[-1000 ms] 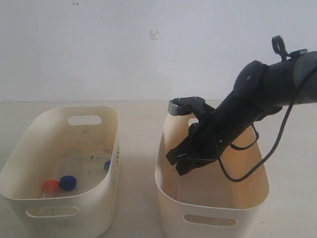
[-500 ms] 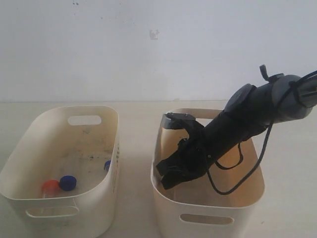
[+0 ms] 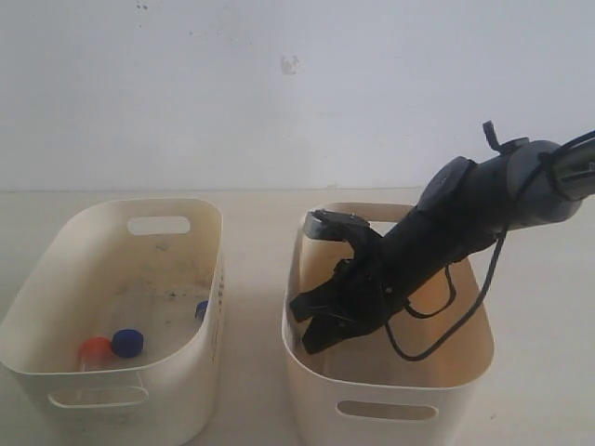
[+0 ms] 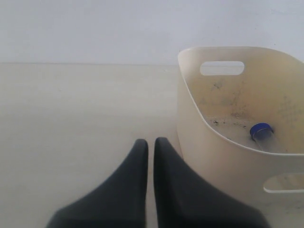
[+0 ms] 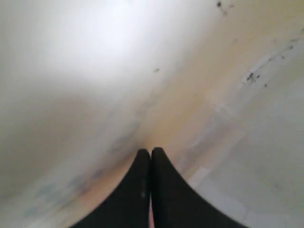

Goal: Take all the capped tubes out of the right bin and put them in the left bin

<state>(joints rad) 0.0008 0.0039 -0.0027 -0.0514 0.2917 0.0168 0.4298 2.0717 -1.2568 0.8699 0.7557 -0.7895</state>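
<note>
left bin (image 3: 61,265): pale, pretty speckled floor
right bin (image 3: 390,383): yellower inside
capped tubes (image 3: 127,342): one red-orange, two blue, in left bin; one pinkish-red in right bin

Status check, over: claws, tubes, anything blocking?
Right claw shut, empty, down inside right bin. Left claw shut, beside left bin. Capped tubes seen in both bins. No obstruction seen.

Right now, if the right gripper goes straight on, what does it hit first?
The right gripper would likely meet the inside of the right bin, close ahead; wall or floor, I cannot tell.
</note>
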